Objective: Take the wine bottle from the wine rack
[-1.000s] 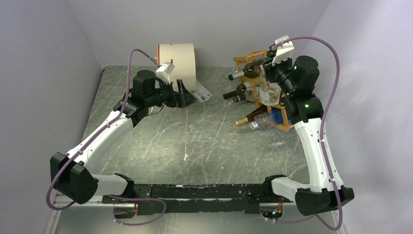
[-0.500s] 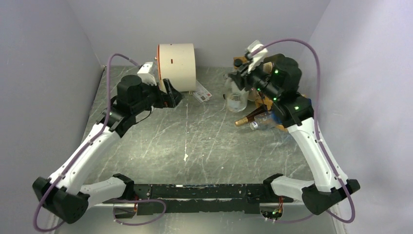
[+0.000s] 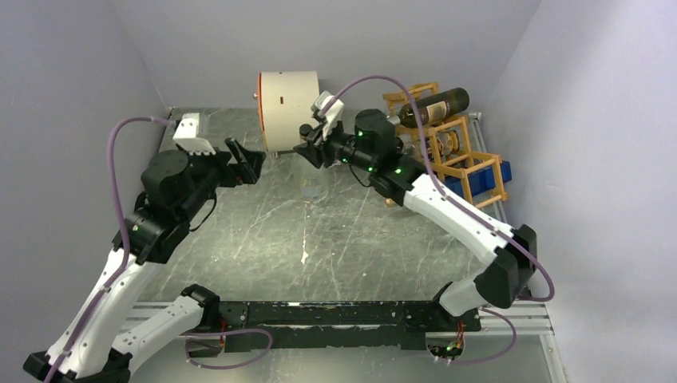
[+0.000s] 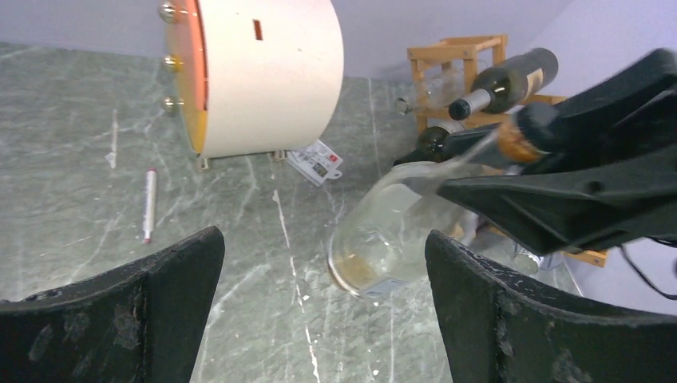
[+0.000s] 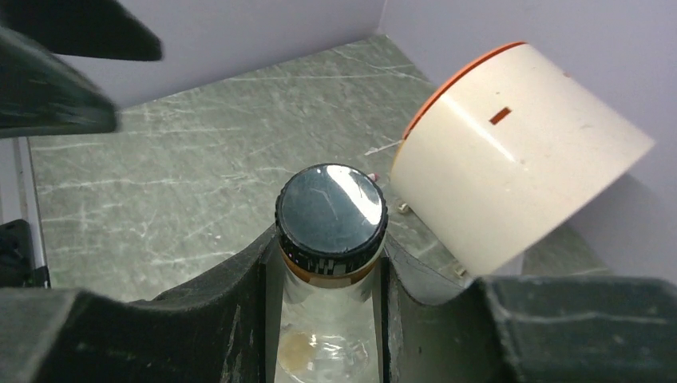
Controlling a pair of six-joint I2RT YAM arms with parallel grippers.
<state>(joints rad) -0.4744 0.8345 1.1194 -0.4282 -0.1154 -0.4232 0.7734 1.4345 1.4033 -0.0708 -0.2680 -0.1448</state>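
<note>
Over the table (image 3: 239, 239), in front of the drum (image 3: 289, 100) and well apart from the rack (image 3: 471, 163), the clear bottle (image 4: 382, 235) hangs tilted. The right gripper (image 5: 330, 275) is clamped on its neck just under the cap. Smooth glass held that high could slip or swing, I'd say, into the drum or the left gripper (image 3: 246, 159), spread wide nearby. A card (image 4: 316, 162) and pen (image 4: 148, 203) lie on the table.

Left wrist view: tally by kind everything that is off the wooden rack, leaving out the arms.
Clear glass bottle with black cap, held in the right gripper: 1
White cylindrical drum with orange face: 1
Thin white pen-like stick: 1
White printed tag: 1
Total: 4
</note>
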